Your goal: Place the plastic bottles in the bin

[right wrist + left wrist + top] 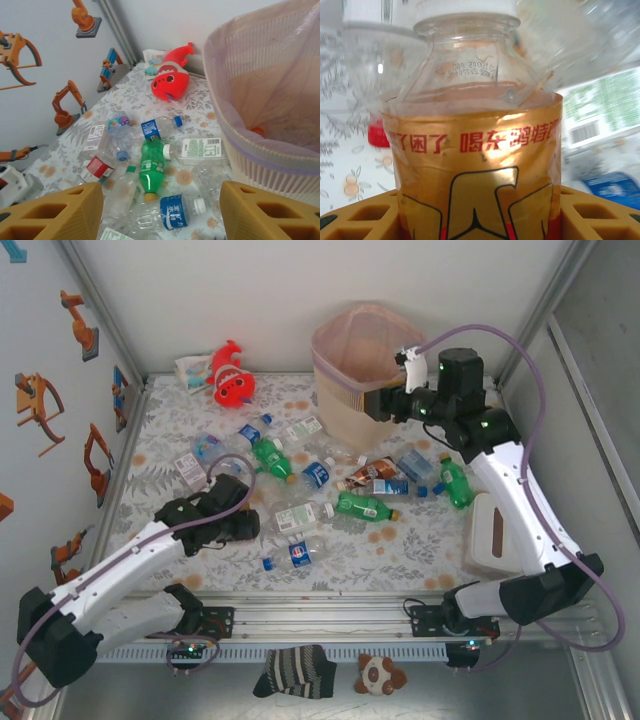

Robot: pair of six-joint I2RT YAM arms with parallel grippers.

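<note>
Here, the left pincer (243, 523) pinched a yellow-labelled bottle (475, 165) squarely, so a straight lift seemed wise before the bin (340, 405); the right pincer (160, 190) stood spread.

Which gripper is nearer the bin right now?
Right. The right gripper sits close beside the rim of the bin; the left gripper is well away, front left, jaws around a yellow-labelled bottle.

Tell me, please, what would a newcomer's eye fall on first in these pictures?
The scatter of plastic bottles across the middle of the floral table stands out first, with a red fish plush at the far left corner. The tall beige-pink bin stands at the far side, the right claw open beside it. Up close, the left claw grips a gold-labelled bottle.
</note>
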